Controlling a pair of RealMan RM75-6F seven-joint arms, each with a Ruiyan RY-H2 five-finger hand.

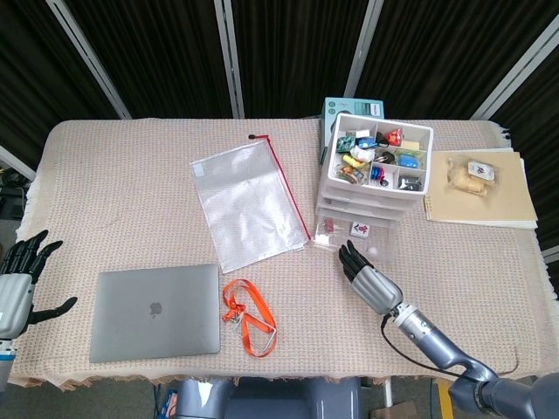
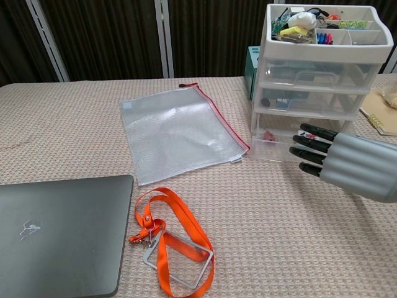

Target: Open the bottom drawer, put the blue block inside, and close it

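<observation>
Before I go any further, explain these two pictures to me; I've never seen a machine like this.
It is a two-armed robot with finger-like hands at a cloth-covered table. One picture looks down from its head, the other forward from its chest. The right hand, fingers straight, holds nothing and reaches the pulled-out bottom drawer of a clear plastic drawer unit. The left hand waits open at the table edge. Also there: a grey laptop, an orange lanyard and a mesh zip pouch.
</observation>
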